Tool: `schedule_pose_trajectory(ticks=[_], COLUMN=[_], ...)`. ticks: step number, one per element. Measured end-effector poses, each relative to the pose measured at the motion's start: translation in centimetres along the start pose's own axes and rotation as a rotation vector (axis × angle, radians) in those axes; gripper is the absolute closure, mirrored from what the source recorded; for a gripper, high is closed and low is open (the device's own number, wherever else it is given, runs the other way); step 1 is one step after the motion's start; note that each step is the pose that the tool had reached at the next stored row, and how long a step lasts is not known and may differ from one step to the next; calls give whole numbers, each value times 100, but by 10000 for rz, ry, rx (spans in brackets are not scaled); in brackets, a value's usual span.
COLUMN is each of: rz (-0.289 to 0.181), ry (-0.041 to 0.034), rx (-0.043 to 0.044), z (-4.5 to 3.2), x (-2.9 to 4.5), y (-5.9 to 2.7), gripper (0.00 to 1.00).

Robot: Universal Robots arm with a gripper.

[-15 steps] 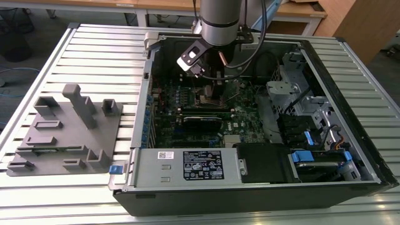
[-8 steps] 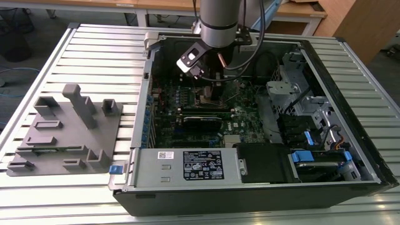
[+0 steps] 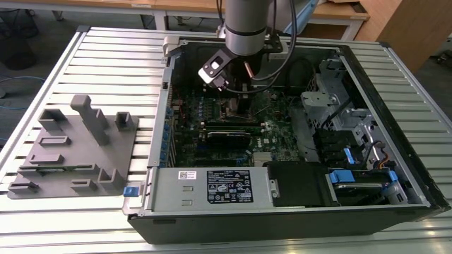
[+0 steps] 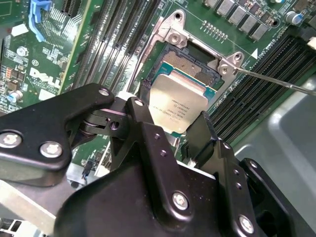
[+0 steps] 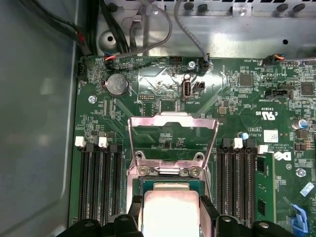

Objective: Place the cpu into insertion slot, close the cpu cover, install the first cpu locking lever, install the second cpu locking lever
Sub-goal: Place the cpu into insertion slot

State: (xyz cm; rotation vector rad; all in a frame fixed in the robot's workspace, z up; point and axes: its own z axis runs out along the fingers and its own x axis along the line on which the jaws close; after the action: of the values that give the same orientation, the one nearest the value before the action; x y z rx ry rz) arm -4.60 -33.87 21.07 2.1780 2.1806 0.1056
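While the cpu cover (image 5: 148, 120) stands flipped up, the fingers (image 4: 207, 131) pinch the cpu (image 4: 180, 106) by its edges just over the insertion slot (image 4: 186, 61), mid-motherboard (image 5: 232, 106). Step one, placement, unfinished; seating likely needs it squared to the slot and flat.

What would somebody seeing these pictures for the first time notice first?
Inside an open black computer tower, the black claw grips a small square chip with a silvery metal top over the dark-framed square socket of the green motherboard. At the socket's edge, the thin metal frame cover stands raised open.
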Motion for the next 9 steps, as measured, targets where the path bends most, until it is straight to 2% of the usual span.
schedule_pose_trajectory(ticks=[9], rz=[0], ry=[0], rx=[0], z=[71], x=[16], y=[-34], gripper=[46])
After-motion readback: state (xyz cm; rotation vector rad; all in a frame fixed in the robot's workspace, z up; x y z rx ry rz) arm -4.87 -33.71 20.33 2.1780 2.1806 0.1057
